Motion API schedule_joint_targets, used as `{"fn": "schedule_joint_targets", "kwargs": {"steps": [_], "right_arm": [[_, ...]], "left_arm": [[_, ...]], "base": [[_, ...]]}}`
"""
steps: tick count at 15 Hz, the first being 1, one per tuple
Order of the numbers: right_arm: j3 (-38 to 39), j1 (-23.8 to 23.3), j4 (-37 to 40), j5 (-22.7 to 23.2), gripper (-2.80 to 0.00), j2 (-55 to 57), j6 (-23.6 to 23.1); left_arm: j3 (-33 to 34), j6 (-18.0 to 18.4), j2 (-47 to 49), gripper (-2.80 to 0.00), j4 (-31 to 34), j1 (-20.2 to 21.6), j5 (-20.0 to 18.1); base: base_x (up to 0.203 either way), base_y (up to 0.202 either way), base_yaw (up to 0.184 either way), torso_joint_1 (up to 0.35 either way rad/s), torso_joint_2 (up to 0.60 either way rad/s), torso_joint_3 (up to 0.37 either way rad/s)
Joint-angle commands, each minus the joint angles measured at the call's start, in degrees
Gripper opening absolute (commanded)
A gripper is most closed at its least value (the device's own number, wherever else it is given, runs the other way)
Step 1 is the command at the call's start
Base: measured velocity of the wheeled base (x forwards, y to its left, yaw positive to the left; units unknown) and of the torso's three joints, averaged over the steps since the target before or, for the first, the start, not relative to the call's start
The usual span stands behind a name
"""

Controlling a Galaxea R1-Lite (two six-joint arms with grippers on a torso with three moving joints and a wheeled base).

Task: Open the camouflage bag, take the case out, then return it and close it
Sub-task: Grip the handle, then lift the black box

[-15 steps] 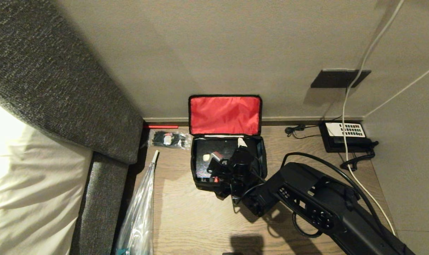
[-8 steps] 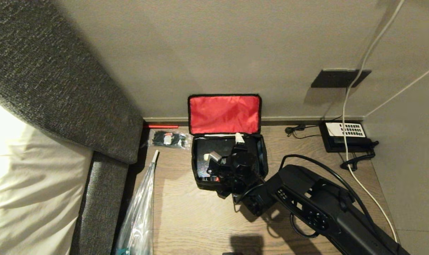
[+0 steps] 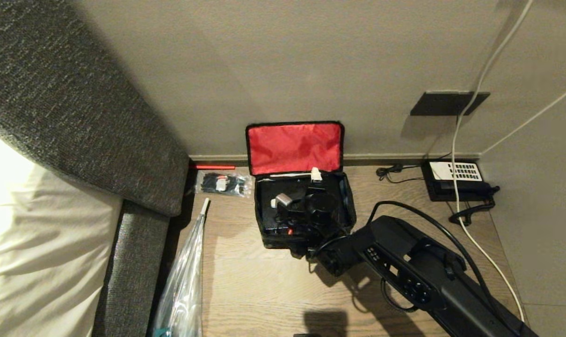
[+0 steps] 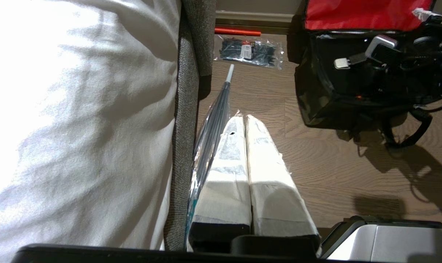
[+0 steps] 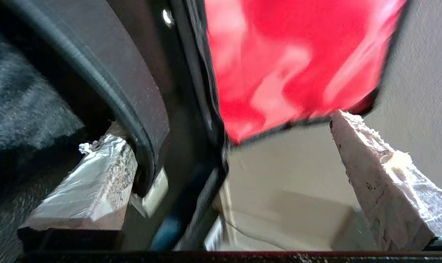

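Camo bag on wood floor against wall, lid up, red lining leaning on the wall. Black case lies flat inside the bag, strap handle w/ pale end and small red clasp showing.

R gripper reaches down into bag opening from the front-right; fingers spread wide, tape-wrapped tips, one up by rear rim, other near the handle. Not clamped on anything visible. R wrist view: handle strap runs beside one finger; contact unclear, blurred.

L gripper off to the left by the sofa, fingers pressed together, empty, above a bagged umbrella.

Clear packet of black cable ties left of bag. Black phone at right by the wall, well apart.
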Motion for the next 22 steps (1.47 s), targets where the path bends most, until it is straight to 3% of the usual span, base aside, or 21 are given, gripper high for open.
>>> {"fn": "schedule_joint_targets", "kwargs": {"steps": [1,7,8,19,22], "right_arm": [[-1.6,-0.3,0.5,-1.0,0.0,1.3,0.0],[-1.5,-0.3,0.6,-0.5,0.0,1.4,1.2],[-1.5,-0.3,1.3,-0.4,-2.8,1.5,1.6],[-1.9,-0.3,1.1,-0.3,-2.8,1.4,2.3],[-1.9,-0.1,-0.4,-3.9,-2.8,1.1,3.9]], "left_arm": [[0.1,0.0,-0.1,-2.8,0.0,0.0,0.0],[0.1,0.0,-0.1,-2.8,0.0,0.0,0.0],[0.1,0.0,-0.1,-2.8,0.0,0.0,0.0],[0.1,0.0,0.0,-2.8,0.0,0.0,0.0],[0.2,0.0,-0.1,-2.8,0.0,0.1,0.0]], "base": [[0.0,0.0,0.0,0.0,0.0,0.0],[0.0,0.0,0.0,0.0,0.0,0.0],[0.0,0.0,0.0,0.0,0.0,0.0],[0.0,0.0,0.0,0.0,0.0,0.0],[0.0,0.0,0.0,0.0,0.0,0.0]]}}
